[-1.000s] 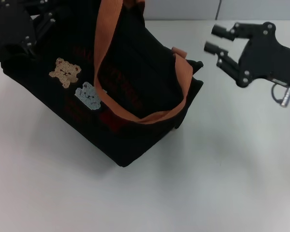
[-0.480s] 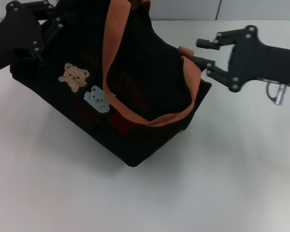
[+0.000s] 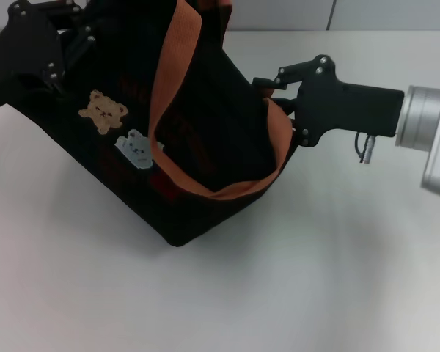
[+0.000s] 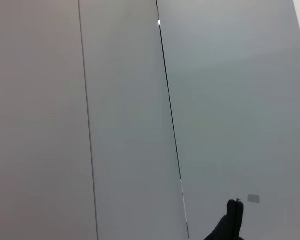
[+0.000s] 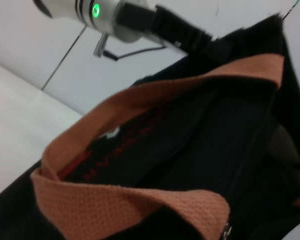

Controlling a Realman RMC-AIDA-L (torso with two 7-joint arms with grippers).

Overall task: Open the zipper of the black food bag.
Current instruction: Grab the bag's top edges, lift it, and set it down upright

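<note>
Black food bag (image 3: 198, 132) sits tilted on the table (image 3: 315, 279); right gripper (image 3: 268, 86) reaches against its end by an orange handle (image 3: 177, 95), left gripper (image 3: 62, 44) at the opposite end; only the left one grips the bag.

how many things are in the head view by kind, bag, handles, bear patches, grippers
black food bag: 1
orange webbing handles: 2
bear patches, one brown, one white: 2
grippers, left gripper at the bag's far left end, right gripper at its right end: 2
Total: 7
</note>
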